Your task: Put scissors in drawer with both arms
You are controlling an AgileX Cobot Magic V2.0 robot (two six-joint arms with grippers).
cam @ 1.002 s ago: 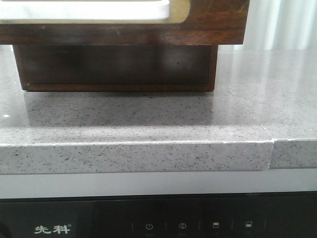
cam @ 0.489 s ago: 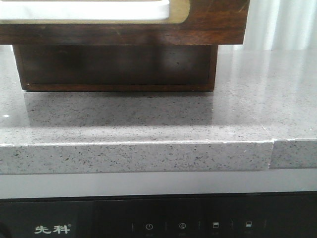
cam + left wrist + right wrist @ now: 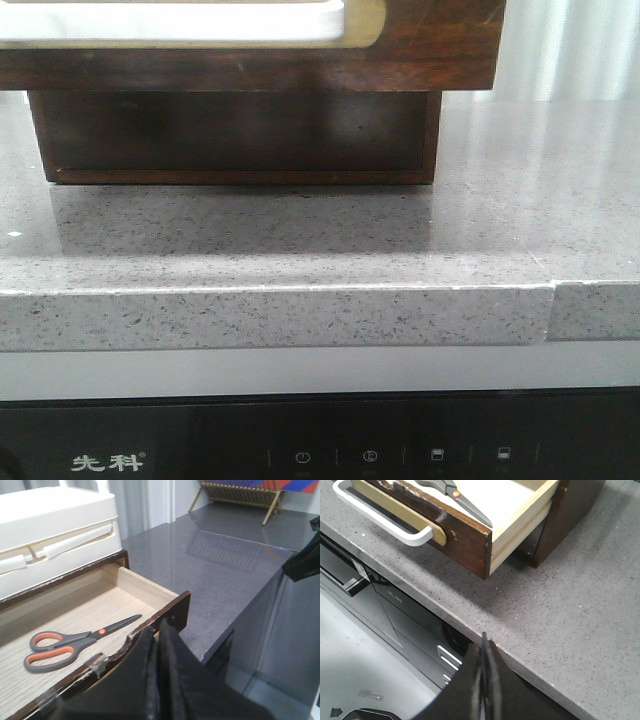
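Observation:
The scissors (image 3: 75,642), with dark grey handles, orange inner loops and grey blades, lie flat on the pale wood floor of the pulled-out drawer (image 3: 150,590). Their blade tip shows in the right wrist view (image 3: 462,500). The drawer's dark brown front with a white bar handle on a tan plate shows in the front view (image 3: 420,45) and in the right wrist view (image 3: 465,542). My left gripper (image 3: 159,630) is shut and empty, just outside the drawer's front edge. My right gripper (image 3: 485,642) is shut and empty, over the countertop's front edge, below and apart from the drawer.
The grey speckled countertop (image 3: 300,240) carries the dark wooden cabinet (image 3: 235,135). A white box (image 3: 55,530) sits on the cabinet top. A black appliance panel (image 3: 320,440) lies below the counter edge. A wooden rack (image 3: 240,492) stands at the far end.

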